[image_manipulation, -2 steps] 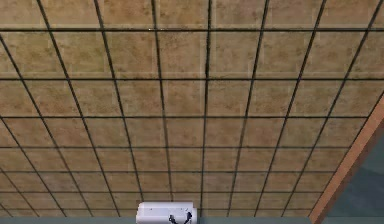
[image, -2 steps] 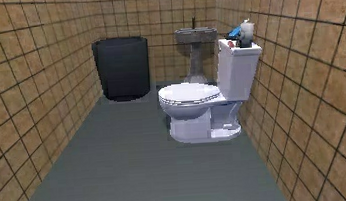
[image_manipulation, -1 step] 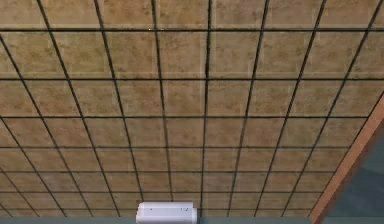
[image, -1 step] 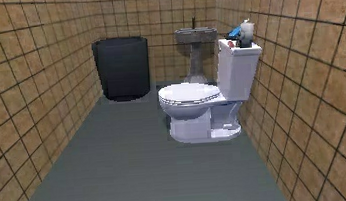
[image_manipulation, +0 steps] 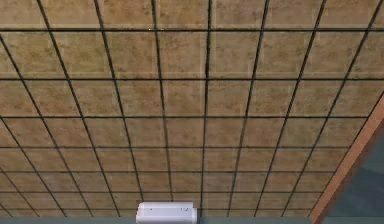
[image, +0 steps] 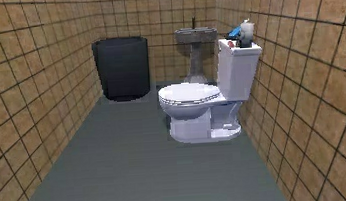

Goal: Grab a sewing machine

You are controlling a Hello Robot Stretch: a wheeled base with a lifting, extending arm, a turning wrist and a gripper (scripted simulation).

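Two views of a small bathroom walled in brown tile. In the forward view, nearest, a grey-blue floor (image: 115, 162) runs away from the robot between the side walls. Partway down, toward the view's right, stands a white toilet (image: 196, 102), lid down, bowl pointing toward the view's left and its tank (image: 241, 72) against the right-hand wall. On the tank sit a few small items (image: 243, 31), blue and white, too small to name. Farther back, at the left, a dark round bin (image: 122, 69) stands on the floor close to the back wall. Farthest, against the back wall and just behind the toilet, is a grey pedestal sink (image: 196, 42).

The arm side view faces a tiled wall (image_manipulation: 190, 100) close up. A low white object (image_manipulation: 167, 212) sits at the bottom edge, and a reddish-brown strip (image_manipulation: 352, 165) slants up the right side.

Which way the sewing machine lies from the gripper cannot be told: no shape here, near or far, reads as one. The gripper's state cannot be told either. Judged from this, the coming move is a search: turn the base and look outside this room, not a reach.
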